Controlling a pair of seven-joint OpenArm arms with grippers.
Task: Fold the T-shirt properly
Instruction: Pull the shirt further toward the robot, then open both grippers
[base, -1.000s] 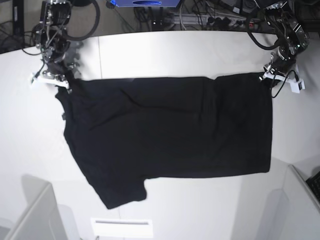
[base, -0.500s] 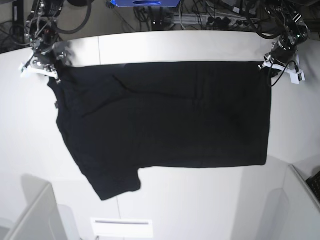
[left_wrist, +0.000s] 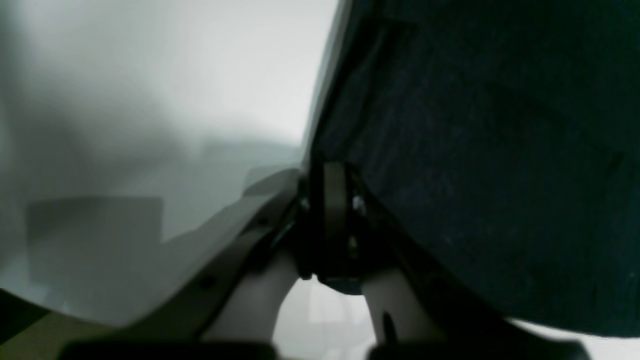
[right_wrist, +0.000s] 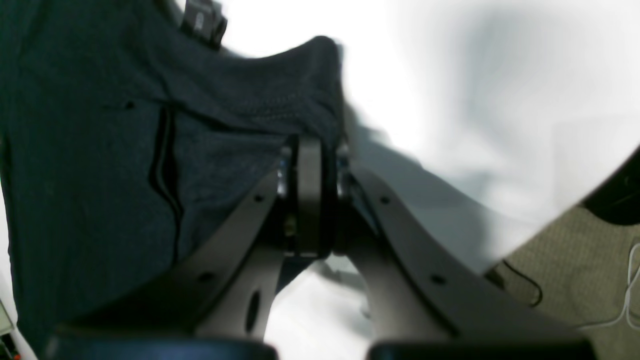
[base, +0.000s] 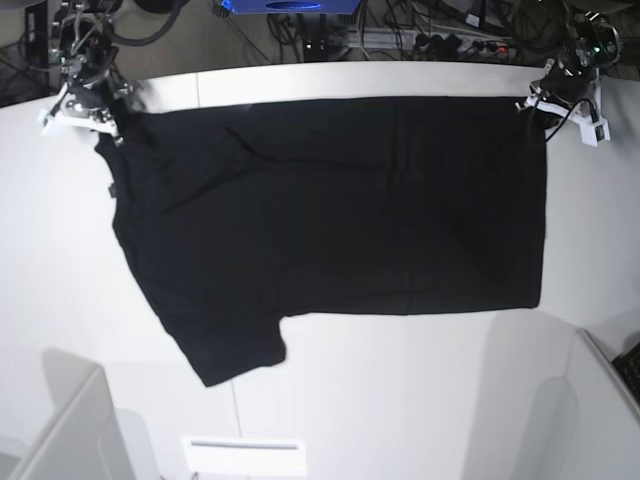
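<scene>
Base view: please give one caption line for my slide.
Two end effectors hold the black T-shirt spread over the white table.

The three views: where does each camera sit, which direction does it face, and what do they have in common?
Base: high above the table, facing down on the spread T-shirt; both arms at the far corners.
Left wrist: behind the left gripper, shut on the shirt's edge.
Right wrist: behind the right gripper, shut on a shirt corner.
Shared: all three show the black cloth and the white table.
</scene>
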